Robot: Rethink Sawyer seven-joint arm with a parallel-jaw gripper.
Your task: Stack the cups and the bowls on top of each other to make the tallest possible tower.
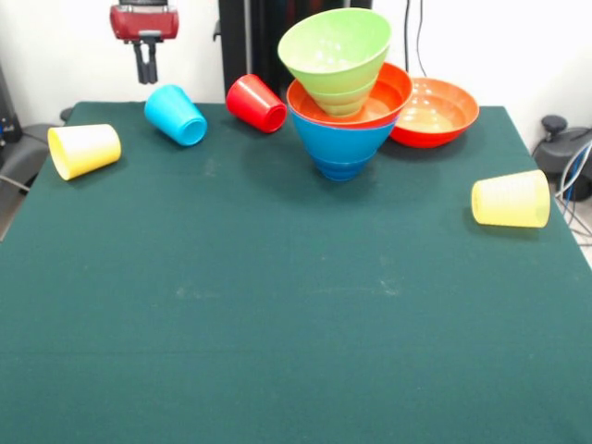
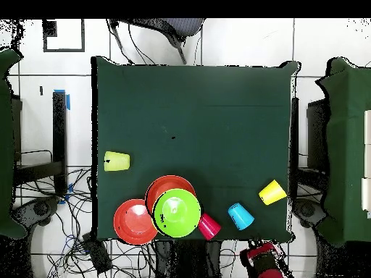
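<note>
The tower (image 1: 340, 139) is a blue bowl holding an orange-red bowl (image 1: 393, 88), with a big green bowl (image 1: 335, 46) tilted on top. From overhead the green bowl (image 2: 177, 212) covers it. A second orange-red bowl (image 1: 437, 113) touches it on the right. Four cups lie on their sides: yellow (image 1: 83, 150), light blue (image 1: 176, 115), red (image 1: 256, 103) and ribbed pale yellow (image 1: 511, 199). The small dark blue bowl is hidden. My gripper (image 1: 146, 67) hangs shut and empty above the table's far edge, just behind the light blue cup.
The green table (image 1: 277, 305) has its far edge close behind the bowls. Overhead, the loose orange-red bowl (image 2: 135, 221) overhangs the table's edge near the robot. Cables and chair legs lie on the floor around the table.
</note>
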